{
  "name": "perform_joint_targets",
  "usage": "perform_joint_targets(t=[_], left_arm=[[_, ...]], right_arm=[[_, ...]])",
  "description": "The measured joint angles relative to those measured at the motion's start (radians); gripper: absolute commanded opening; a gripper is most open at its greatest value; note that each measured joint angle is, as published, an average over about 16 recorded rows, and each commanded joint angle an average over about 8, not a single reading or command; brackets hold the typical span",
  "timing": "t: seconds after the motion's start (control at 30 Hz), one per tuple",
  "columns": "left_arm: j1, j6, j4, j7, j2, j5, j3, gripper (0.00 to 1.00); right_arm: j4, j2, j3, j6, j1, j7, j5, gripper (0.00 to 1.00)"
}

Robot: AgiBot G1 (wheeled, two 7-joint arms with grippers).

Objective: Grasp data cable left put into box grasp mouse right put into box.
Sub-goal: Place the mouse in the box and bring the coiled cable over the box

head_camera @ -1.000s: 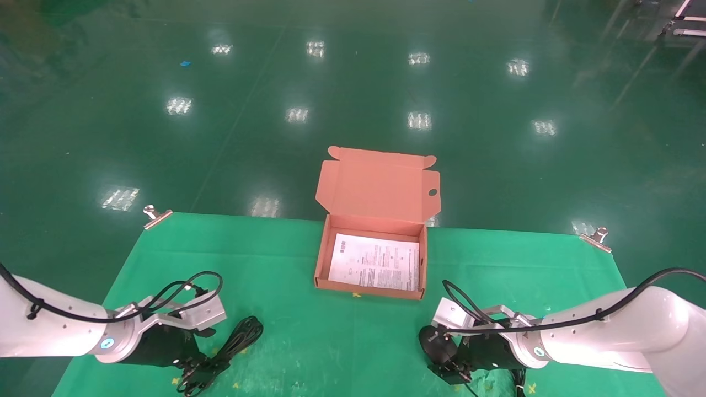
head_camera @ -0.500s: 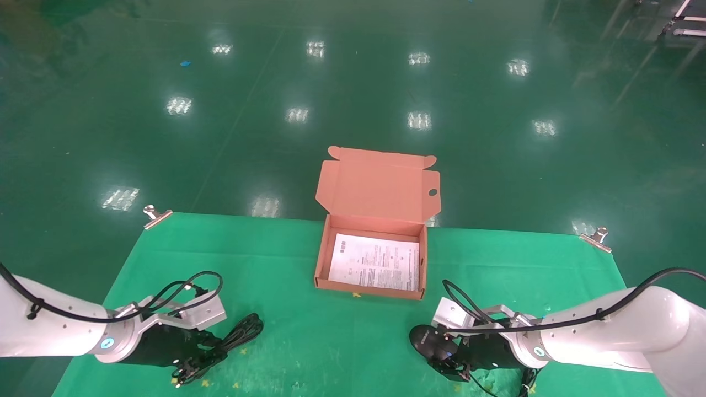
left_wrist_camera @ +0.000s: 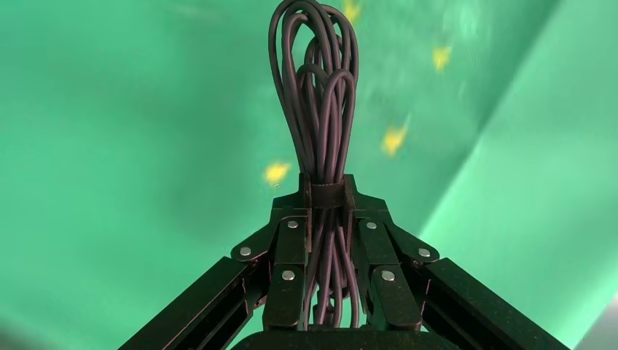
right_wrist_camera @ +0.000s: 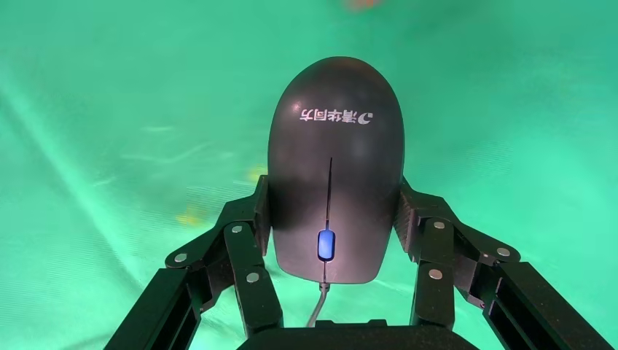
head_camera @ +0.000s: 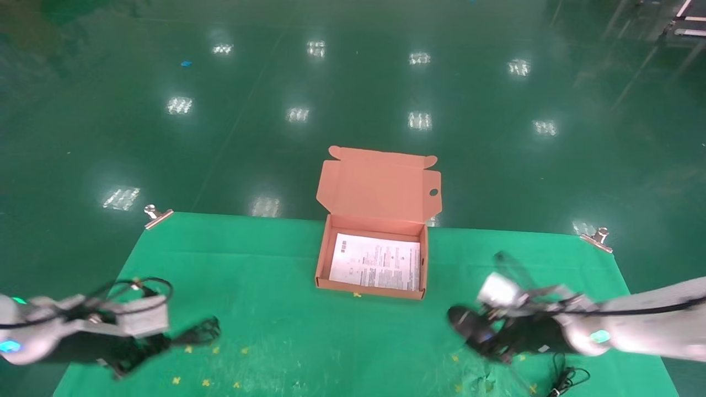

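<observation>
Orange-salmon cardboard box (head_camera: pixel 378 259), lid raised, sits at twelve o'clock on the green cloth (head_camera: pixel 276 264). Left gripper (head_camera: pixel 124 361) at eight o'clock grips the thin black coiled data cable (head_camera: pixel 201 332); left wrist view confirms fingers clamped on its bundle (left_wrist_camera: pixel 321 131). Right gripper (right_wrist_camera: pixel 331 219) at four o'clock clenches the black oval mouse (right_wrist_camera: pixel 335 164).

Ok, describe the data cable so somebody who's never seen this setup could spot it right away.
Start at the green mat with the open orange box at its far middle, then go to the near left corner, where the left gripper is clamped on the data cable. It is a long narrow bundle of thin black loops banded together, unlike the smooth oval mouse in the right gripper.
</observation>
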Motion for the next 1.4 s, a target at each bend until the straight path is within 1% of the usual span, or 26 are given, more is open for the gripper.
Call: perform_joint_targets(t=[0.1, 0.23, 0.37, 0.47, 0.53, 0.63, 0.77, 0.9, 1.03, 1.17, 1.3, 1.4], left_arm=[[-0.013, -0.019, -0.093, 0.028, -0.048, 0.021, -0.012, 0.00], [-0.044, -0.076, -0.185, 0.068, -0.080, 0.052, -0.033, 0.00], [-0.088, -0.145, -0.214, 0.109, -0.071, 0.073, -0.056, 0.00], [-0.130, -0.195, -0.198, 0.139, -0.041, 0.086, -0.069, 0.00], [-0.159, -0.226, -0.176, 0.160, -0.013, 0.094, -0.075, 0.00], [-0.201, -0.270, -0.133, 0.190, 0.035, 0.107, -0.080, 0.00], [-0.250, -0.318, -0.064, 0.215, 0.101, 0.128, -0.080, 0.00], [-0.290, -0.355, 0.003, 0.228, 0.161, 0.151, -0.077, 0.00], [-0.318, -0.379, 0.055, 0.231, 0.204, 0.169, -0.074, 0.00], [-0.337, -0.393, 0.089, 0.231, 0.231, 0.181, -0.072, 0.00], [-0.339, -0.394, 0.097, 0.235, 0.237, 0.181, -0.070, 0.00], [-0.331, -0.386, 0.086, 0.238, 0.229, 0.176, -0.068, 0.00]], right_arm=[[0.116, 0.058, 0.020, 0.002, 0.012, 0.080, -0.017, 0.00], [0.262, 0.107, 0.050, 0.026, 0.043, 0.182, -0.043, 0.00], [0.351, 0.106, 0.076, 0.072, 0.094, 0.244, -0.066, 0.00], [0.366, 0.072, 0.091, 0.115, 0.144, 0.247, -0.072, 0.00], [0.351, 0.037, 0.099, 0.146, 0.180, 0.228, -0.066, 0.00], [0.295, -0.029, 0.109, 0.189, 0.235, 0.176, -0.042, 0.00], [0.183, -0.123, 0.120, 0.240, 0.298, 0.075, 0.010, 0.00], [0.059, -0.209, 0.133, 0.271, 0.343, -0.036, 0.074, 0.00], [-0.044, -0.275, 0.144, 0.282, 0.370, -0.129, 0.132, 0.00], [-0.118, -0.319, 0.154, 0.277, 0.383, -0.196, 0.178, 0.00], [-0.162, -0.342, 0.158, 0.267, 0.381, -0.234, 0.205, 0.00], [-0.182, -0.349, 0.156, 0.261, 0.374, -0.243, 0.213, 0.00]])
